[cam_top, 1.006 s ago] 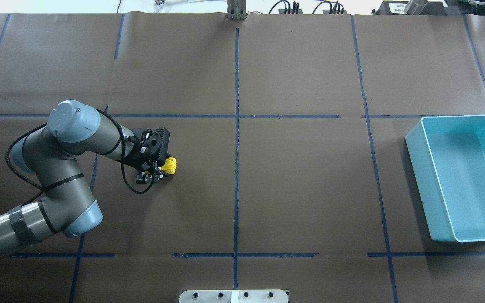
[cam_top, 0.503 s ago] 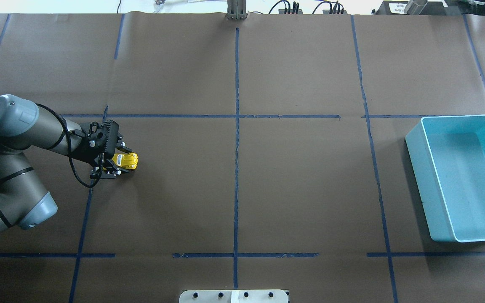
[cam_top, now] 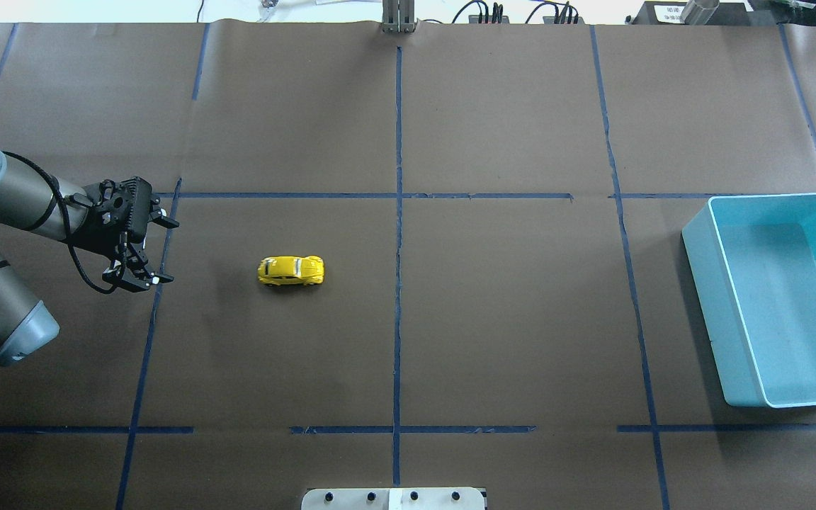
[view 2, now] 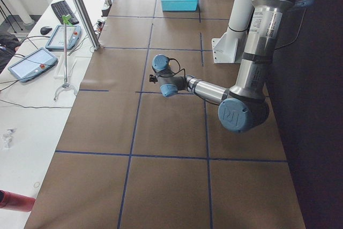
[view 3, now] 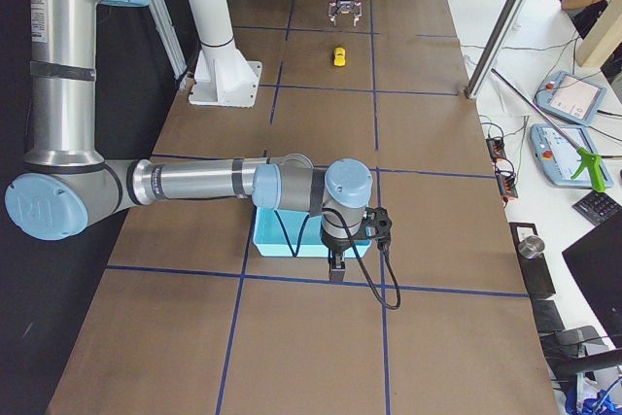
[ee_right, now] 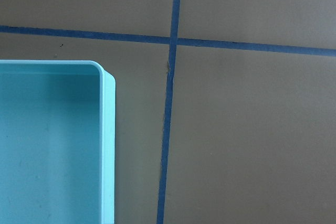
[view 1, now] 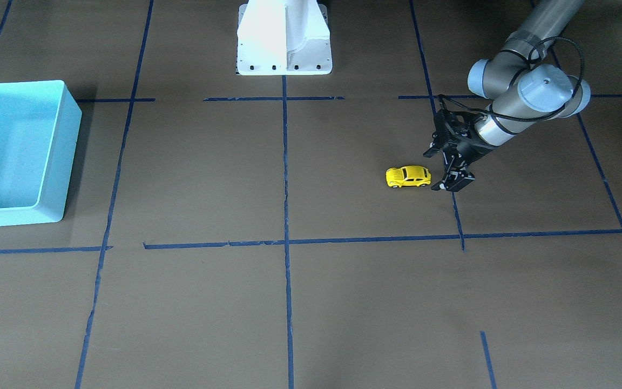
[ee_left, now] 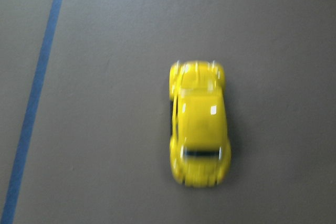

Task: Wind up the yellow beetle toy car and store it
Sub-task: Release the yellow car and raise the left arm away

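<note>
The yellow beetle toy car (cam_top: 291,270) stands alone on its wheels on the brown table cover, left of the centre line. It also shows in the front view (view 1: 408,176), the right-side view (view 3: 339,55), and blurred in the left wrist view (ee_left: 198,124). My left gripper (cam_top: 166,252) is open and empty, well to the car's left, and also shows in the front view (view 1: 436,170). The turquoise bin (cam_top: 698,283) is empty at the far right. My right gripper (view 3: 337,264) hangs by the bin's corner (ee_right: 107,145); I cannot tell if it is open.
Blue tape lines divide the brown cover. The robot's white base (view 1: 284,38) stands at the table's near edge. A metal post (view 3: 505,36) and operator desks with tablets lie beyond the far edge.
My left gripper pulled the car to the left, then opened and let it go. The car has rolled to the right, away from the gripper, which drew further left.
</note>
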{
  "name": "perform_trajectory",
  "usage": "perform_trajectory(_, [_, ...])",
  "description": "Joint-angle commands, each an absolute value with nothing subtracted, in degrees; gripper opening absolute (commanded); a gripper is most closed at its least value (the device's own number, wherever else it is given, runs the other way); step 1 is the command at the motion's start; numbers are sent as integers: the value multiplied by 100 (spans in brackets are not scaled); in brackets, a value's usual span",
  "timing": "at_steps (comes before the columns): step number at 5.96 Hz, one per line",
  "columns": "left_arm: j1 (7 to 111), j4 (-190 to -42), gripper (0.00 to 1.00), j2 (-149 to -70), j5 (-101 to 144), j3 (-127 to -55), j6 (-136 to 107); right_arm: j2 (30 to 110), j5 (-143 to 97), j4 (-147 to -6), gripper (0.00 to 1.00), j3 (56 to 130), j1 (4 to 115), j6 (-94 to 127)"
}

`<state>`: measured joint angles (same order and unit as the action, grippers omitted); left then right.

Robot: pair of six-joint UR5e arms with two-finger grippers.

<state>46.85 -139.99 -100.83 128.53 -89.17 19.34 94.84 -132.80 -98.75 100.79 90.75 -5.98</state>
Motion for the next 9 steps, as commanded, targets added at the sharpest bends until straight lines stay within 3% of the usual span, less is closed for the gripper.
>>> perform_trajectory(1, [4798, -13853, 100, -10090, 13024, -8956, 1899, 9483, -13280, -9870, 100, 10081, 9079, -598])
perform_trajectory(3, [5148, -13310, 100, -10099, 13096, -9139, 1742, 9483, -13280, -9870, 100, 10081, 9079, -598])
perform_trajectory(5, [5710, -11921, 100, -9689, 13454, -9868, 1740, 9483, -13280, -9870, 100, 10081, 9079, -598])
perform_trajectory(7, [6255, -11326, 100, -9519, 13719, -9896, 1732, 9483, -13289, -9870, 100, 10081, 9079, -589])
perform_trajectory(9, [7080, -9098, 100, -9536, 13572, -10247, 1679, 9483, -13289, -9870, 100, 10081, 9079, -598])
